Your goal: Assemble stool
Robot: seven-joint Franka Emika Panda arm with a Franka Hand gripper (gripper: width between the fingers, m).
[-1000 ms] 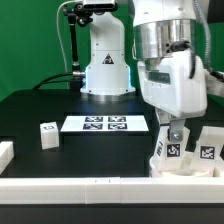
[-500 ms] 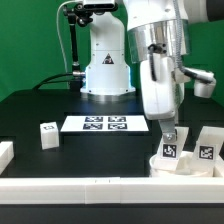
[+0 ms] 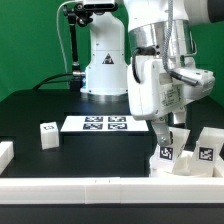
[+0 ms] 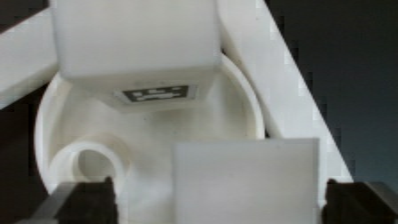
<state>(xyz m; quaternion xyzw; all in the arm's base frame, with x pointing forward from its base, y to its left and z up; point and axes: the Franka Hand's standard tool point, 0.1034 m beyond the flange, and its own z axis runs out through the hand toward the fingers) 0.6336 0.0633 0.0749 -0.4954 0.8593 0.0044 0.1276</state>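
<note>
Tool (image 3: 171, 130) hangs low over a tilted leg (image 3: 168, 153), well to the ext. view's right of the marker board (image 3: 105, 124) and nearer the cam. Wrist view shows a white block w/ a dark finger either side, but there's a gap on one side. So the tool has released the leg.

- **Ext. view's left of marker board:** a loose leg (image 3: 47, 133) stands alone on the desk (image 3: 90, 155), apart from the board. Prob parked there for a later step.
- **Ext. view's right of marker board:** the seat (image 3: 185, 168) lies flat, tucked against the front rail (image 3: 90, 186). Prob braced there so it won't slide under a push.
- **Tilted leg:** it stands tilted on the seat, its top leaning right. The stool's seat is directly below the tool, w/ the leg btwn them.
- **Further right:** a second leg (image 3: 208, 152) stands just beside the first. Whether it's fully seated, can't tell.
</note>
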